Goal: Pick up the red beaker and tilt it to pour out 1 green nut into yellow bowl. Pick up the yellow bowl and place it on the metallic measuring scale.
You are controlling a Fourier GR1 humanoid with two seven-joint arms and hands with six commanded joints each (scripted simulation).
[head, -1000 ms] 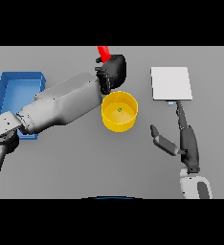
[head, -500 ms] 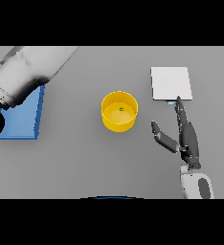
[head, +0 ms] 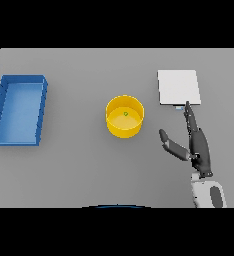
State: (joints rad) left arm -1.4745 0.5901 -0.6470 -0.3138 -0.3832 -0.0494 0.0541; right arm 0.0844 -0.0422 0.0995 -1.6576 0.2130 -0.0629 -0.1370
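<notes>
The yellow bowl (head: 124, 117) stands upright in the middle of the grey table. One green nut (head: 125, 114) lies inside it. The metallic measuring scale (head: 178, 87), a pale square plate, lies at the back right. My right hand (head: 198, 146) is open, fingers straight and pointing toward the scale, thumb spread toward the bowl; it is right of the bowl and apart from it. The red beaker and my left hand show nowhere in the view.
A blue tray (head: 40, 111) stands at the left side of the table, well apart from the bowl.
My left arm, which held the red beaker over the bowl, has swung away to the left and left the view with the beaker. My right hand has moved slightly forward.
</notes>
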